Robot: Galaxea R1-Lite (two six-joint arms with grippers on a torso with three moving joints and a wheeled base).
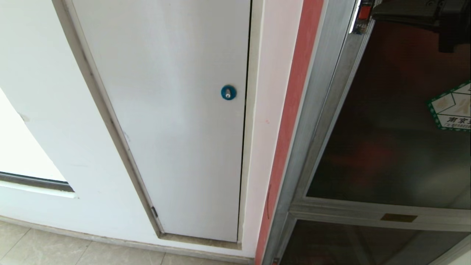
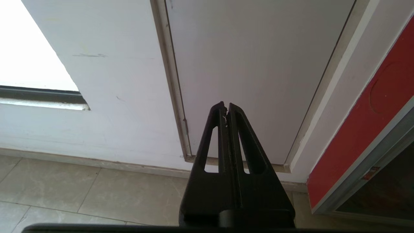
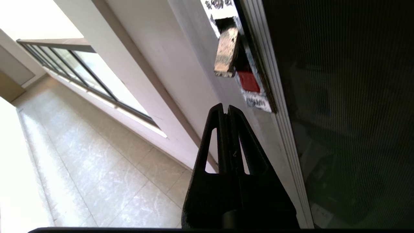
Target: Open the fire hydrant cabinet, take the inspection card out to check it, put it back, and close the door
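Clearly the fire hydrant cabinet (image 1: 311,121) fills the right part of the head view, its grey metal frame running tall and upright along the wall, with a red strip of its side wall just left of the frame. The door (image 1: 390,121) is a dark tinted-glass pane in an aluminium frame; its long axis runs up and down, parallel with the cabinet frame. It lies against the frame, with no gap visible along the latch edge. A green-bordered sticker (image 1: 452,106) sits on the glass near the right edge of the head view. Through the dark glass only vague reddish shapes show, so the cabinet's contents cannot be made out, and the inspection card cannot be seen.

The small red latch (image 3: 248,81) sits on the door's left edge, high up, with a metal tab (image 3: 226,51) just above it in the right wrist view. The right gripper (image 3: 225,108) hangs just below and near the latch, apart from it, pointing roughly level towards it; its fingers are pressed together and hold nothing. In the head view the same arm shows dark at the top right corner.

The left gripper (image 2: 225,106) is facing the plain white panel (image 1: 169,121) with the blue round lock (image 1: 228,92), well above the tiled floor (image 2: 97,191). Its fingers are also pressed together, empty.
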